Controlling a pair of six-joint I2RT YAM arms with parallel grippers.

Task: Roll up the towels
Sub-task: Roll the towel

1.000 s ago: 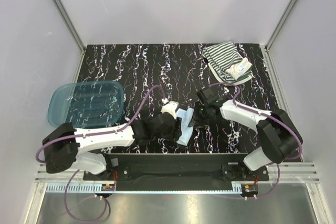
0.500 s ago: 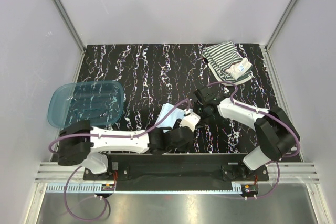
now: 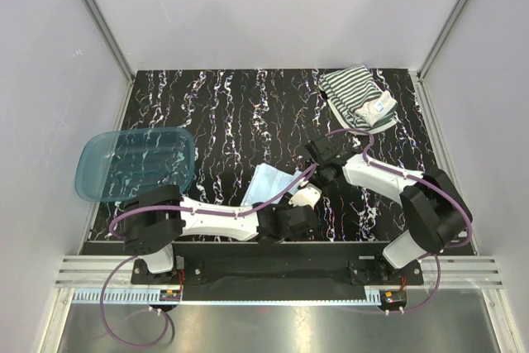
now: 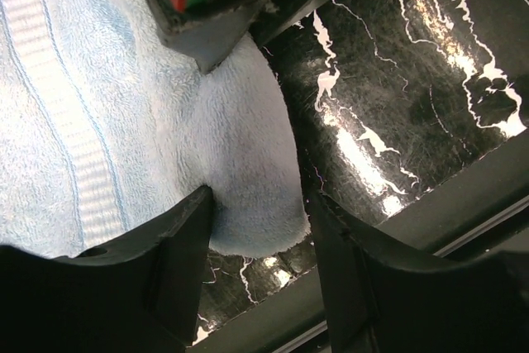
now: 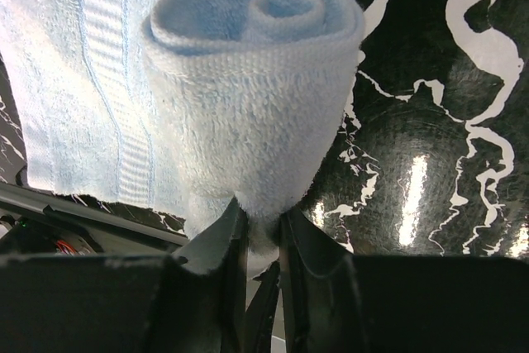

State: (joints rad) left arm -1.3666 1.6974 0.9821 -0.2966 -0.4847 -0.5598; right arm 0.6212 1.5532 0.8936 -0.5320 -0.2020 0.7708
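Observation:
The light blue towel (image 3: 266, 181) lies near the front middle of the table, partly rolled. In the right wrist view its roll (image 5: 248, 80) shows a spiral end, with a flat part spreading to the left. My right gripper (image 5: 260, 225) is shut on the roll's lower edge, and it sits just right of the towel (image 3: 319, 174). My left gripper (image 4: 260, 229) is closing around the roll's other end (image 4: 248, 196), still about half open, and its wrist is at the towel's near right corner (image 3: 301, 193). The striped towel (image 3: 355, 97) lies folded at the back right, untouched.
A translucent blue plastic tub (image 3: 136, 163) stands at the left of the table. The black rail of the table's near edge (image 4: 397, 229) runs close behind my left gripper. White walls enclose the table (image 3: 231, 105) at the back and sides.
My left arm has swung its wrist to the right and toward the near edge. More of the blue towel now shows, spread to the left. The right gripper has barely moved.

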